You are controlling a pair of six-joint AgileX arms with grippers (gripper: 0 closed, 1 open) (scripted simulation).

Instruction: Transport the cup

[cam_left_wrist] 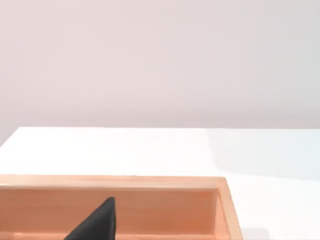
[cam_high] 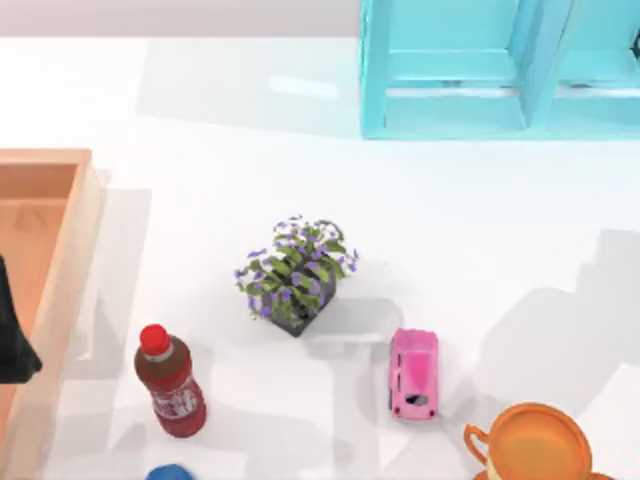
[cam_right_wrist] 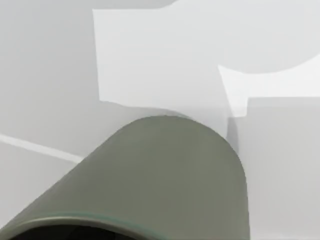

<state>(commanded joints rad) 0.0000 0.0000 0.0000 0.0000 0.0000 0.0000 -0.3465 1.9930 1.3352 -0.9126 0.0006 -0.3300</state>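
Left gripper [cam_high: 12, 345] — far left (parked)

Even, bright light falls on the white table [cam_high: 450, 220]; I see soft grey shadows beside the potted plant [cam_high: 293, 272], the soda bottle [cam_high: 171, 382] and the pink toy car [cam_high: 414, 373]. A faint sheen marks the orange cup [cam_high: 532, 448]. Near my right wrist camera, a grey cylinder [cam_right_wrist: 160, 175] looms soft-edged, with hard-edged shadows crossing the surface beyond it.

Cup [cam_high: 535, 443] right of toy car [cam_high: 414, 373]; bottle [cam_high: 171, 383] far left.
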